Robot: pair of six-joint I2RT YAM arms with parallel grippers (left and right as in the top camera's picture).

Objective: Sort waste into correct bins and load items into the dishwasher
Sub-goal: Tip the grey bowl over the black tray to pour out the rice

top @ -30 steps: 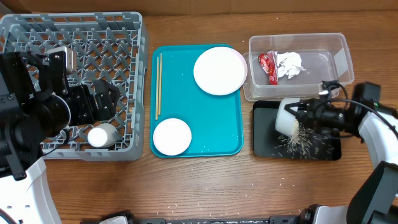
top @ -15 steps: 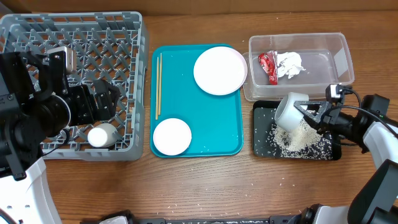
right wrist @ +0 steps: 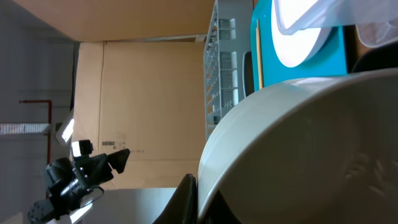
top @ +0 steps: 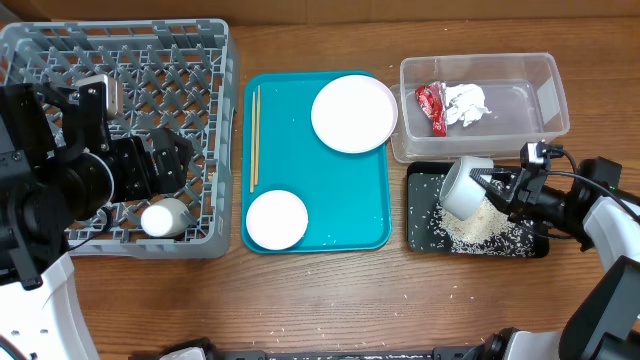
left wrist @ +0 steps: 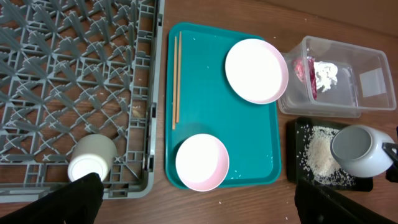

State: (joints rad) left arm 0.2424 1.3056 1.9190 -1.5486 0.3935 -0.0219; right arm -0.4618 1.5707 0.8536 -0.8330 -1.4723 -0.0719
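The right fingers grip the white cup, tipped over the rice on the black tray, well apart from the dish rack beneath the spread-open left fingers.

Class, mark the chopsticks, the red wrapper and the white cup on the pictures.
chopsticks (top: pixel 254 140): overhead view, halfway along the pair.
red wrapper (top: pixel 431 107): overhead view, centre of the crinkled wrapper.
white cup (top: pixel 165 217): overhead view, middle of its body.
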